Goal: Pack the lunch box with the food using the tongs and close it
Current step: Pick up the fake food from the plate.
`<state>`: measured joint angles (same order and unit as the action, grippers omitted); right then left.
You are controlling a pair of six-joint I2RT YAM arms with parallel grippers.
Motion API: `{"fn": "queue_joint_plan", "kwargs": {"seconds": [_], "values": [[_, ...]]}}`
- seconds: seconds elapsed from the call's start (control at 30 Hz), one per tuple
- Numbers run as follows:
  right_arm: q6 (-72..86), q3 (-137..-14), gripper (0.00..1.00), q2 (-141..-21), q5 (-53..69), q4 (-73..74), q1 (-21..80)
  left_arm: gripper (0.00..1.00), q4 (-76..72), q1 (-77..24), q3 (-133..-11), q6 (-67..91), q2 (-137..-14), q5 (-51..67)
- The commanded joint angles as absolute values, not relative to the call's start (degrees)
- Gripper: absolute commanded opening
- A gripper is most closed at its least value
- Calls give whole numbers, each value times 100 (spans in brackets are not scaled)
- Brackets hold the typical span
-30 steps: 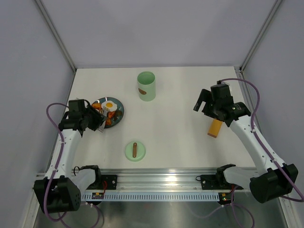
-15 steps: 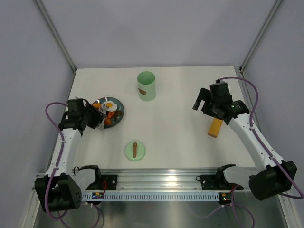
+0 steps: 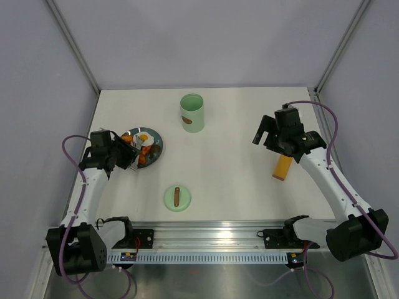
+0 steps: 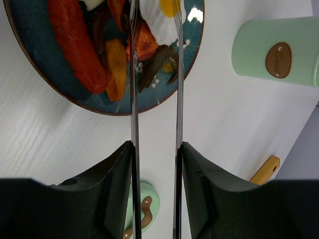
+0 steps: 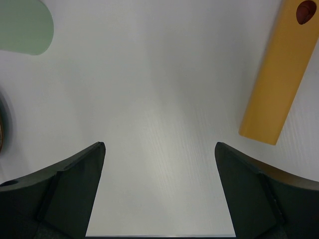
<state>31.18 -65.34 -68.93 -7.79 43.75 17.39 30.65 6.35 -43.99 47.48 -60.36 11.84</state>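
Note:
The slim silver tongs (image 4: 133,99) sit between the fingers of my left gripper (image 4: 156,144) (image 3: 128,158), which is shut on them. Their two arms stand a little apart, and the tips reach over the food (image 4: 115,67) (image 3: 138,151): orange and red pieces on the dark blue plate (image 4: 60,94) (image 3: 159,148). The mint-green lunch box (image 3: 192,113) (image 4: 274,52) stands open and upright behind the plate. Its round lid (image 3: 177,198) (image 4: 144,214) lies flat near the front. My right gripper (image 3: 263,132) (image 5: 159,144) hangs open and empty over bare table.
A flat orange-yellow strip (image 3: 283,167) (image 5: 276,74) lies on the table just beside my right gripper. A fried-egg piece (image 4: 159,20) and a long red sausage (image 4: 75,45) also lie on the plate. Walls close in the table on the left, back and right.
Hardly anything: my left gripper has edged slightly with the tongs, which stay over the plate. The right arm holds nearly still.

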Motion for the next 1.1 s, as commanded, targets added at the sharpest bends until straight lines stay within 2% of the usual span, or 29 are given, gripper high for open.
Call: {"fn": "queue_joint_plan", "kwargs": {"seconds": [0.0, 0.47, 0.6, 1.07], "values": [[3050, -6732, 100, -6899, -729, 4254, 1767, 45, 2567, 677, -4298, 4825, -6012, 1327], [3094, -6671, 99, -6952, -659, 4210, 1775, 46, 1793, 677, -3780, 4834, -5959, 1468], [3129, -6636, 99, -6961, -650, 4201, 1775, 43, 1609, 668, -3674, 4913, -5941, 1608], [3146, -6636, 99, -7058, -545, 4122, 1784, 16, 2170, 668, -3920, 4843, -5652, 1538]]}}
